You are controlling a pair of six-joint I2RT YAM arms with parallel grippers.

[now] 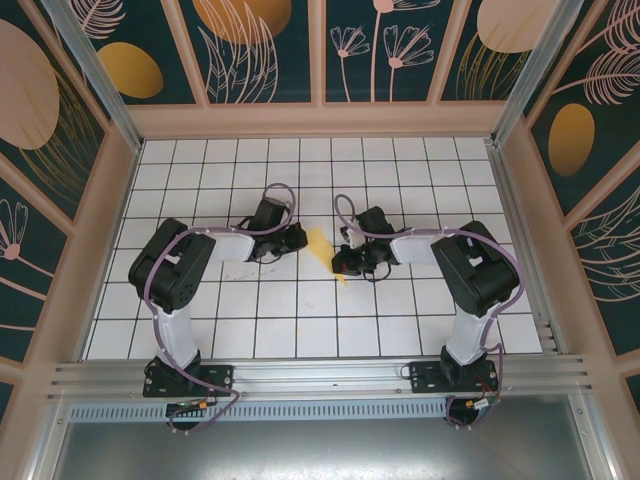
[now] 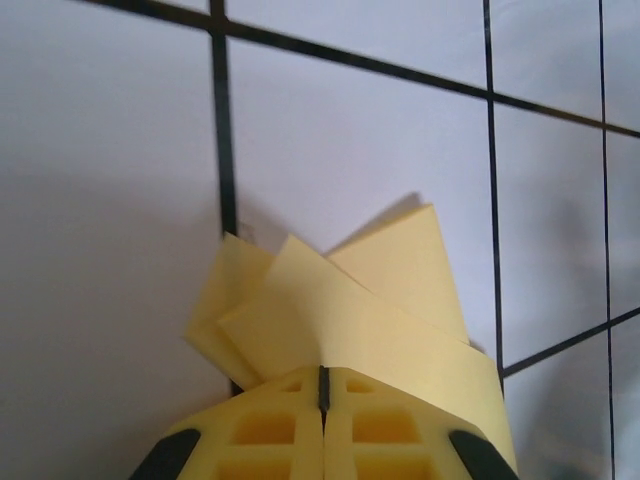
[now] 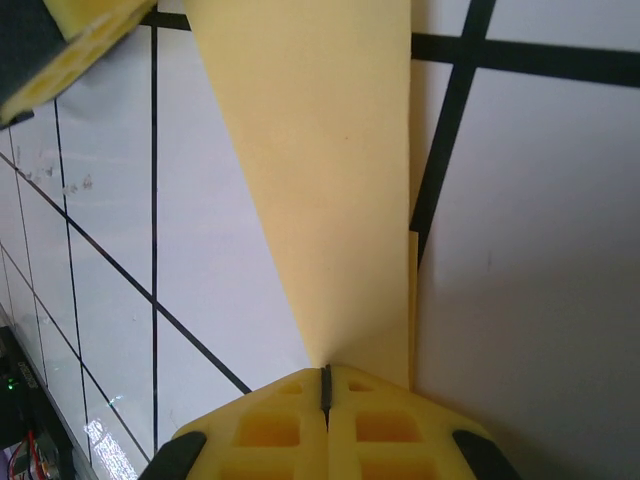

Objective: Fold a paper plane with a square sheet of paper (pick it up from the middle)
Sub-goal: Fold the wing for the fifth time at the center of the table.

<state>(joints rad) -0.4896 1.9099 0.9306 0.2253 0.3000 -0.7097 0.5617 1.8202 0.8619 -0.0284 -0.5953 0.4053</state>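
Left gripper (image 2: 323,378): pinched closed on paper plane (image 2: 350,305). Right gripper (image 3: 325,375): likewise, opposite end. Location: table (image 1: 300,325), midway between side edges.

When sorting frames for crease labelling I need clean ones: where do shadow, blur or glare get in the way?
Left wrist: folded paper sharp, casting a soft shadow on the tiles to its left. Right wrist: paper edges crisp, a glare patch on the tiles at lower left. Top external: light even, but the paper is small and creases unreadable.

left pincer (image 2: 323,378) and right pincer (image 3: 325,375) close together mid-floor, tiles (image 1: 300,320) open around, walls (image 1: 110,210) seemingly well apart
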